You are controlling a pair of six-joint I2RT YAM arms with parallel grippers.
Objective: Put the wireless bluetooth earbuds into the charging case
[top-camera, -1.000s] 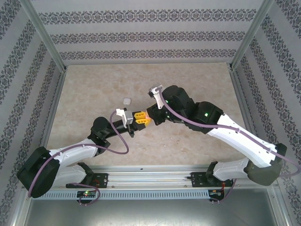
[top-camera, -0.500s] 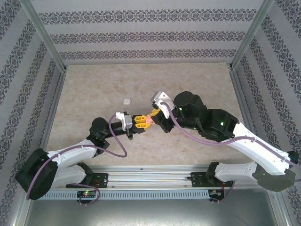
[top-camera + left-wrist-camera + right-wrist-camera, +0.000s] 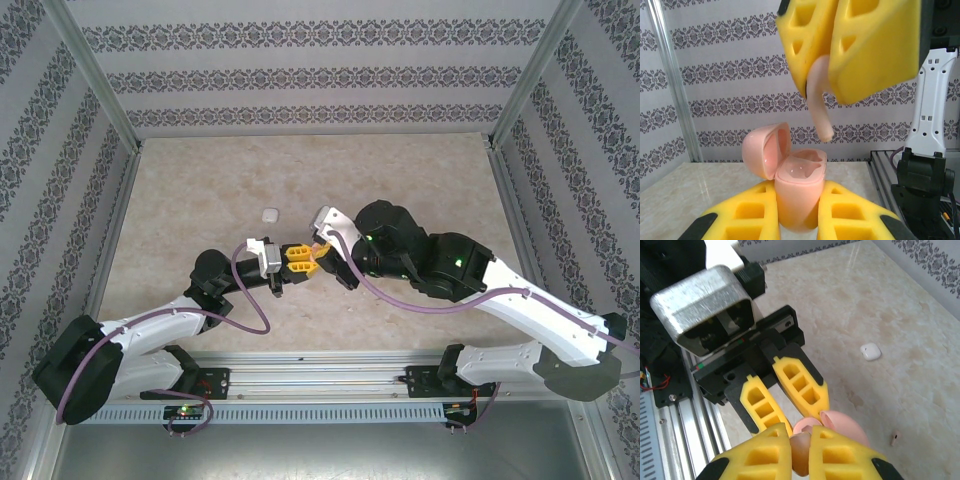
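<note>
Left gripper (image 3: 797, 212) clenched on open charging case (image 3: 799, 175), right gripper (image 3: 829, 75) grasping earbud (image 3: 820, 112) at 12 o'clock above it; line stem over socket, lower straight, slowly

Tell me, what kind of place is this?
Probably a robot test booth, not a home: a left arm and right arm bolted to a metal rail, with patterned wall panels in a metal frame.

Beige marbled table (image 3: 200, 190), damask-striped walls (image 3: 320, 75)

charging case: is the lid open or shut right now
Open: the charging case has its lid swung back on its hinge, baring the wells inside.
</note>
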